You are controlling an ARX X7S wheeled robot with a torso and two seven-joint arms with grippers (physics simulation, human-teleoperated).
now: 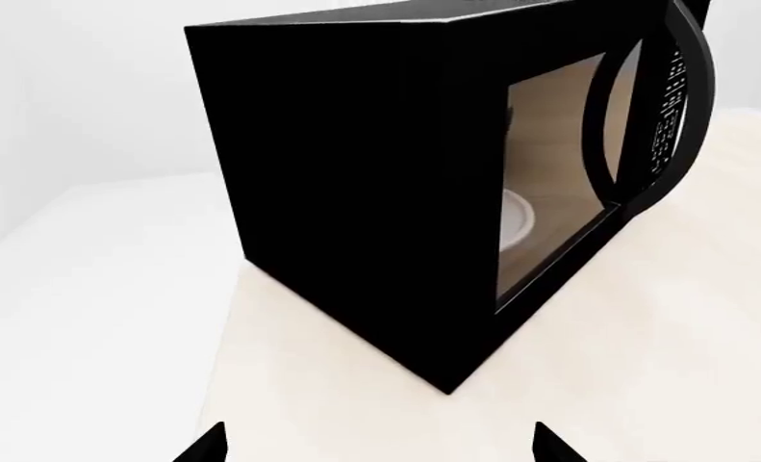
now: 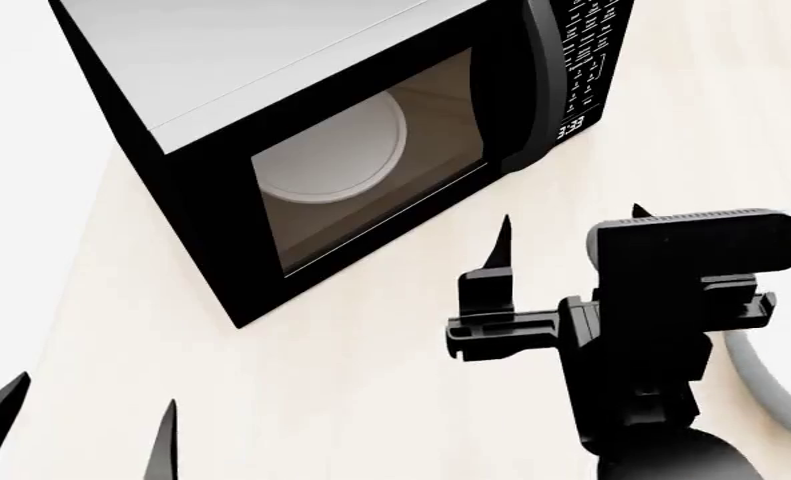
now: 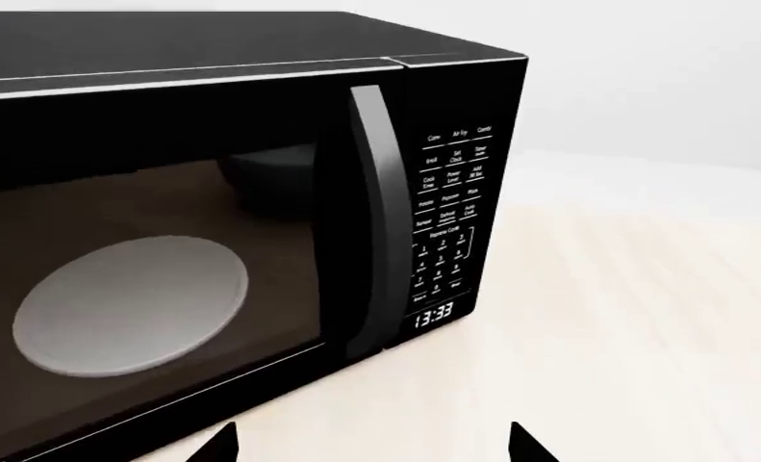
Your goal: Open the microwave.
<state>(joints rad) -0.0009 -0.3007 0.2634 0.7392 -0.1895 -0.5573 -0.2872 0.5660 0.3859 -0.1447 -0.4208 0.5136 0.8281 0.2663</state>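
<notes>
The microwave (image 2: 275, 120) is a black box with a grey top, standing on the pale table (image 2: 342, 400). Its windowed door is shut, and the white turntable plate (image 2: 335, 150) shows through the glass. The vertical door handle (image 3: 373, 221) runs beside the keypad (image 3: 451, 221), whose clock reads 13:33. My right gripper (image 2: 569, 228) hovers open in front of the handle and keypad, a short way off and touching nothing. My left gripper (image 2: 91, 400) is open near the table's front left, facing the microwave's black side wall (image 1: 354, 183). Both hold nothing.
The table's left edge (image 1: 226, 318) runs just past the microwave's side, with white floor beyond it. A grey curved shape (image 2: 769, 390) shows at the right edge of the head view. Bare tabletop (image 3: 637, 318) lies to the right of the keypad.
</notes>
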